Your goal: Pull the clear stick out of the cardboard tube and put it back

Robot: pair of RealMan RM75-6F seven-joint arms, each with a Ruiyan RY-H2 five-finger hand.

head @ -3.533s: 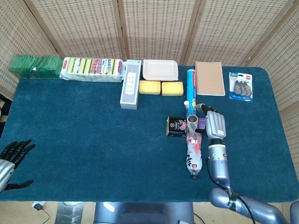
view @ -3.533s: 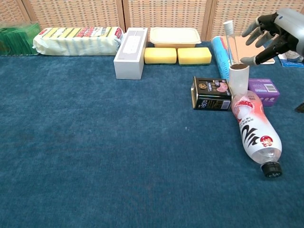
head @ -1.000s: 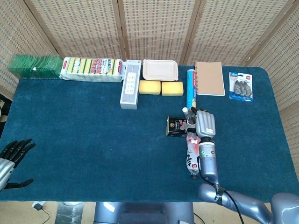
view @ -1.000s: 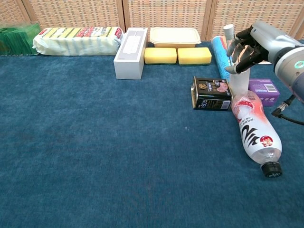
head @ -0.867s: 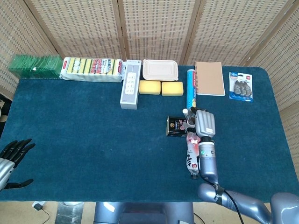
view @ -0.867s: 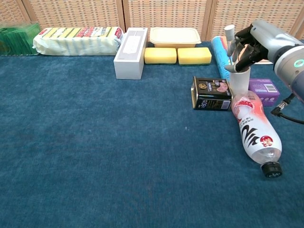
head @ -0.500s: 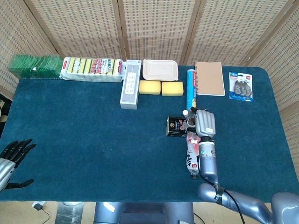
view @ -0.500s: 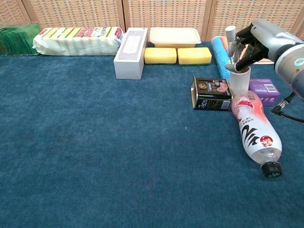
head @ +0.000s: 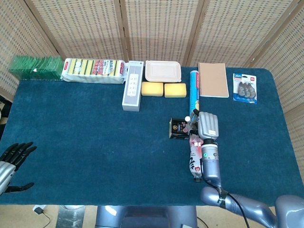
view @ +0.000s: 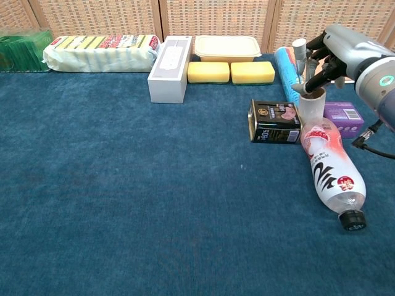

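Landmark = white power strip box (head: pixel 132 92), on blue table (head: pixel 85 137) near back edge. Just right of it: beige lidded container (head: pixel 163 71) w/ two yellow sponges (head: pixel 163 89) in front. Left of it: sponge multipack (head: pixel 93 70), then green stack (head: pixel 35 67) at far corner. Further right: blue roll (head: pixel 194 85), spiral notebook (head: pixel 213 80), blister pack (head: pixel 244 88). Fwd-right of it: black tin (view: pixel 274 122), purple box (view: pixel 343 117), plastic bottle (view: pixel 331 173) lying on its side.
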